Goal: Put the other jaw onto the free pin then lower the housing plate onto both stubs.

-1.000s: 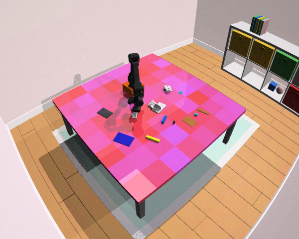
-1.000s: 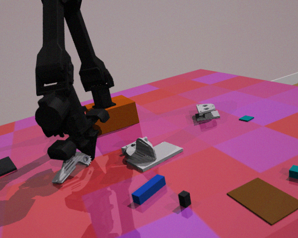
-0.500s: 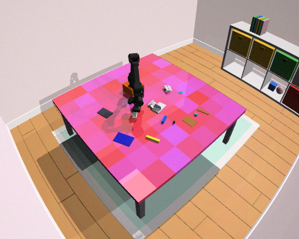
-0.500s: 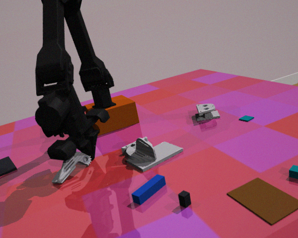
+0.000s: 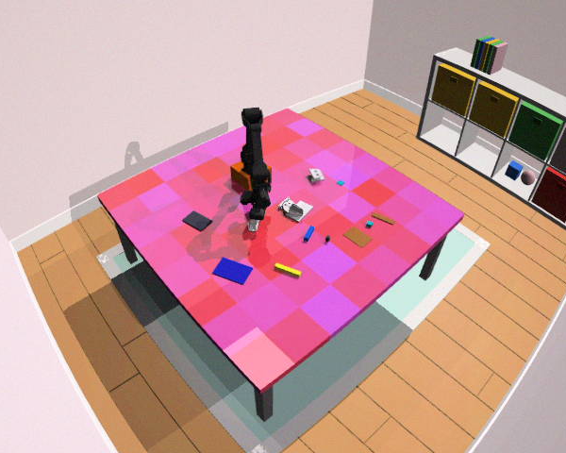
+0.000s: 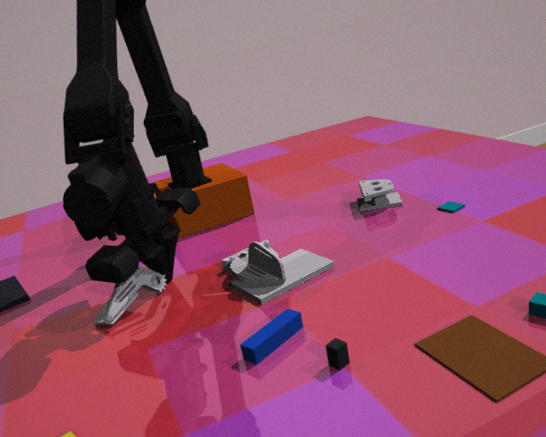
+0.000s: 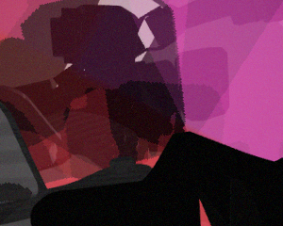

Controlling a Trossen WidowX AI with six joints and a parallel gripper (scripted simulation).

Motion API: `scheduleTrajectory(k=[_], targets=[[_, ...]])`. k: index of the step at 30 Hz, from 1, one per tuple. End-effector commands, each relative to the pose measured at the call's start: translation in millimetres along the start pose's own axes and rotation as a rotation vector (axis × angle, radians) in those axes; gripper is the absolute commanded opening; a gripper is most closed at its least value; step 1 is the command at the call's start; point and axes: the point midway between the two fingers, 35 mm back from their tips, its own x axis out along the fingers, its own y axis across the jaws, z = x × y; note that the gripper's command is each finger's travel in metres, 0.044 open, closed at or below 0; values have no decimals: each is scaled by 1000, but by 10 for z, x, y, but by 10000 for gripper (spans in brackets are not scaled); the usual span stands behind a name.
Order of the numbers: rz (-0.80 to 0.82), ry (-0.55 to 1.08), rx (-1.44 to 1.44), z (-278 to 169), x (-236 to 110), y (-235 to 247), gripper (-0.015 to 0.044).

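My gripper (image 5: 255, 219) (image 6: 146, 267) is shut on the loose grey jaw (image 5: 253, 226) (image 6: 125, 295) (image 7: 7, 151), as far as the overlap shows; the contact itself is hidden. The jaw's toothed end is up by the fingers, and its other end slants down close to the table. The grey base (image 5: 305, 210) (image 6: 308, 265) lies to the right of the gripper in the exterior view. The other jaw (image 6: 266, 263) is at its left end; the pins cannot be made out. The housing plate (image 5: 316, 173) (image 6: 377, 188) sits tilted farther back, with two holes visible.
An orange box (image 5: 241, 177) (image 6: 217, 202) stands behind the gripper. A blue bar (image 5: 308, 233) (image 6: 271, 334) and a small black block (image 5: 327, 238) (image 6: 338, 353) lie in front of the base. A dark slab (image 5: 197, 220) (image 6: 3, 297) lies left, and a blue sheet (image 5: 232, 270) lies nearer.
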Motion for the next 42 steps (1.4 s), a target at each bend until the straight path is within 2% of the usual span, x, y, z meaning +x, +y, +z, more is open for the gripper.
scheduleTrajectory(k=[1, 26, 27, 36, 39, 42], targets=[[182, 3, 16, 8, 22, 488, 0], [182, 3, 16, 8, 22, 488, 0], [3, 0, 0, -1, -15, 9, 0], [170, 4, 15, -2, -852, 311, 0], [183, 4, 16, 3, -922, 324, 0], [173, 11, 19, -8, -833, 305, 0]])
